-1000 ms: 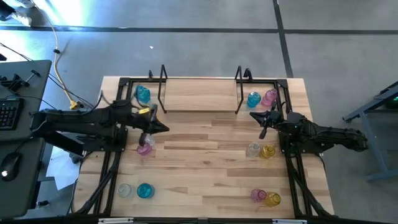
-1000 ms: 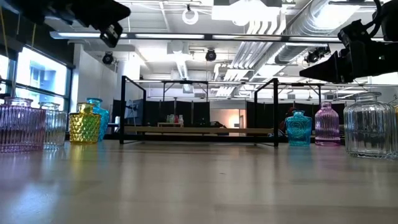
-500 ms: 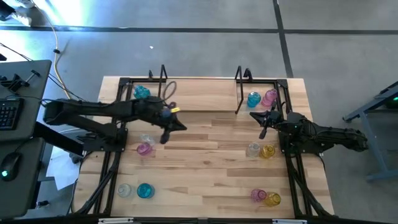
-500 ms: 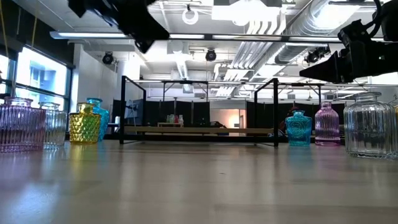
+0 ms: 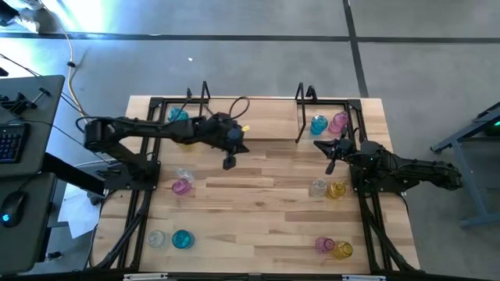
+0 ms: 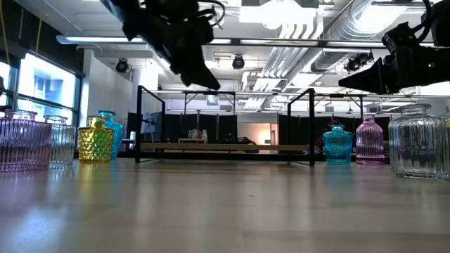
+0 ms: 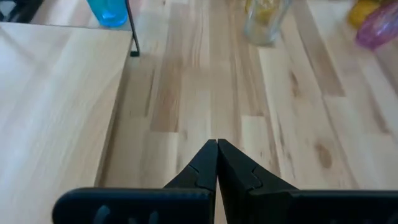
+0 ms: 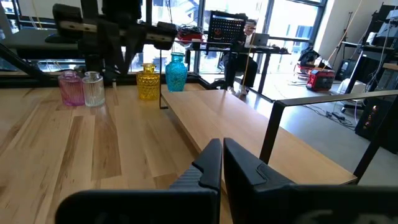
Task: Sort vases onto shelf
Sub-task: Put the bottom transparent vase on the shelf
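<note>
Several small glass vases stand on the table top in pairs. Teal (image 5: 178, 115) is at the far left, pink (image 5: 181, 186) and clear at mid left, clear and teal (image 5: 181, 239) at the near left. Teal (image 5: 318, 123) and pink are at the far right, clear and yellow (image 5: 336, 190) at mid right, pink and yellow (image 5: 342, 250) at the near right. The shelf (image 5: 251, 117), a black frame around a wooden board, stands at the far middle. My left gripper (image 7: 217, 144) is shut and hangs over the table's middle (image 5: 247, 148), just in front of the shelf, tipped down. My right gripper (image 8: 221, 149) is shut and raised at the right (image 5: 316, 144).
A black rail frame (image 5: 142, 203) runs along the table's left and right sides. Bare wood (image 5: 250, 211) lies between the vase groups. A desk with a keyboard (image 5: 12, 140) stands left of the table. In the right wrist view a person (image 8: 249, 31) sits in the room beyond.
My left gripper has swung out from the table's left side toward its middle and slightly toward the far edge, close to the shelf's front, tipping downward as the arm stretched out. Its fingers have stayed shut.
</note>
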Motion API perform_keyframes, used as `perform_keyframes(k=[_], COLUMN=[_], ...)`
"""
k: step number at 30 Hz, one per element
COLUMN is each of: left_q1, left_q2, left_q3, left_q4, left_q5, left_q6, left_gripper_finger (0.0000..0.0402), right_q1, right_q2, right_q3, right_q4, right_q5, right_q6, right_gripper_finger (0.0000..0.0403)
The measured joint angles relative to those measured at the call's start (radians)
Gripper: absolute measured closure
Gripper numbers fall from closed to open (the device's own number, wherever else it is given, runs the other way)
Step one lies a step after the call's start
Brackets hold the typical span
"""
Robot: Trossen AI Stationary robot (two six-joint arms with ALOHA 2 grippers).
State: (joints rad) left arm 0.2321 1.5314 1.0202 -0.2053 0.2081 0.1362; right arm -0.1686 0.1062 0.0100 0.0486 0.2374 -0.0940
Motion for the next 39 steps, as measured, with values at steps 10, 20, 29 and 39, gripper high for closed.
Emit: perform_keyframes(k=[10,20,29,39], left_q1=[0.019,0.009,-0.16,-0.306], left_q2=[0.134,0.261,0.308,0.158], left_q3=[0.247,0.247,0.232,0.232], left_q4=[-0.194,0.025,-0.064,-0.594], left_q5=[0.0,0.077,0.02,-0.147], left_q6=[0.022,0.112,0.156,-0.013], left_gripper_finger=[0.0401,0.0401,0.0401,0.0401], right_q1=[0.0,0.0,0.0,0.0], right_q2=[0.0,0.0,-0.001,-0.001], right_q3=[0.0,0.0,0.0,0.0], right_q4=[0.0,0.0,0.0,0.0], right_q5=[-0.001,-0.001,-0.001,-0.001], right_q6=[0.0,0.0,0.0,0.0], right_gripper_finger=[0.0403,0.0403,0.0403,0.0403])
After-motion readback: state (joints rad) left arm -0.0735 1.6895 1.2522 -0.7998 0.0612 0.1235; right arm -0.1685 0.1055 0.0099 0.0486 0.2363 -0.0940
